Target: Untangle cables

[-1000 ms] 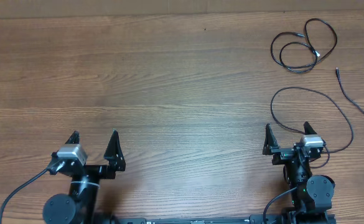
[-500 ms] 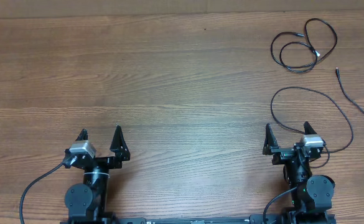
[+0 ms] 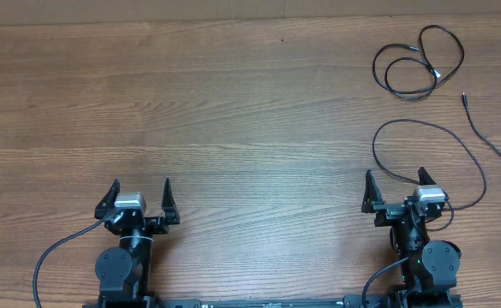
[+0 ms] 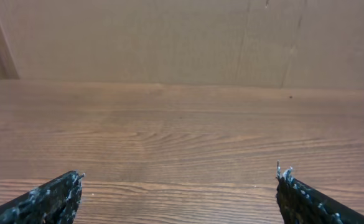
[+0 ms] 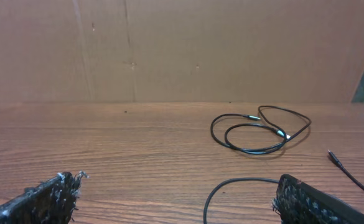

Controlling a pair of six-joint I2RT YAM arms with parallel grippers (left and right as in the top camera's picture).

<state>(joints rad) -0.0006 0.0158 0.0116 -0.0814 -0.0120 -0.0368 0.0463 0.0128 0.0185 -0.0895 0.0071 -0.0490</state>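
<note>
Three thin black cables lie at the table's right. A coiled cable (image 3: 427, 60) sits at the far right; in the right wrist view this coiled cable (image 5: 256, 151) is ahead, to the right. A wide-loop cable (image 3: 421, 122) arcs just beyond my right gripper (image 3: 395, 174), and its end runs under the right finger. In the right wrist view the wide-loop cable (image 5: 241, 179) curves in between the spread fingers of the right gripper (image 5: 175, 180). A plug-ended cable (image 3: 490, 141) runs off the right edge. My left gripper (image 3: 140, 184) is open and empty over bare wood, as the left wrist view of the left gripper (image 4: 179, 173) confirms.
A brown cardboard wall (image 5: 182, 50) stands along the far side of the wooden table (image 3: 233, 103). Both arm bases and their thick black wires (image 3: 53, 257) sit at the near edge.
My left arm has shifted to the right and turned to face straight ahead. The right arm and the cables have not moved.
</note>
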